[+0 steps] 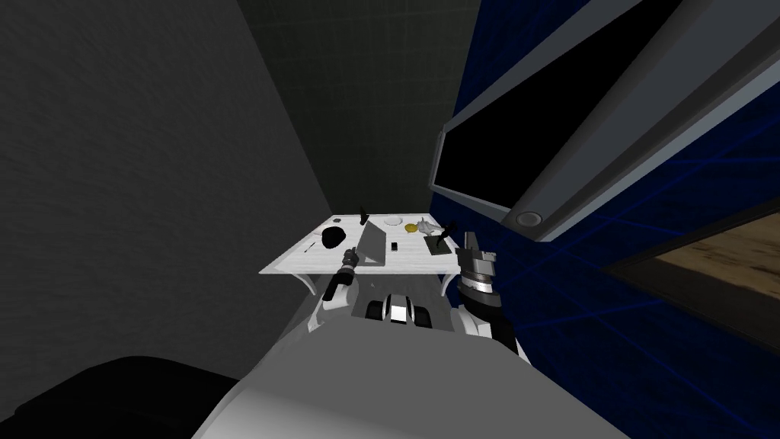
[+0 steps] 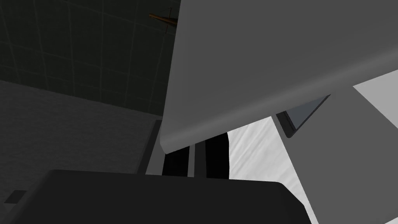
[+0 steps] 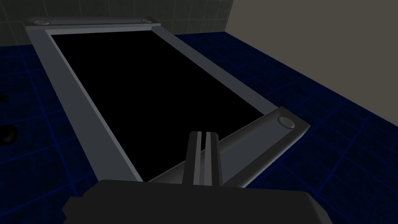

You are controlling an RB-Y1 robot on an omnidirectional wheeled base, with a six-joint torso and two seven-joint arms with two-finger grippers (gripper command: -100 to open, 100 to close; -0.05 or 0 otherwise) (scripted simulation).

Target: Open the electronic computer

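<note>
What you can't read
The laptop lid (image 2: 272,50) runs past your left wrist view's edges, masking the left gripper (image 1: 354,253); tabletop oddments (image 1: 411,227) too small to name.

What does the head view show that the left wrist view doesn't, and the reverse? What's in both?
Head view adds: the left claw at the grey laptop lid, the right claw raised by the right edge of the white table, a black round object and a yellow item on top. Left wrist view adds: a dark rounded corner peeking under the lid. Shared: the lid, partly raised, and the tabletop.
</note>
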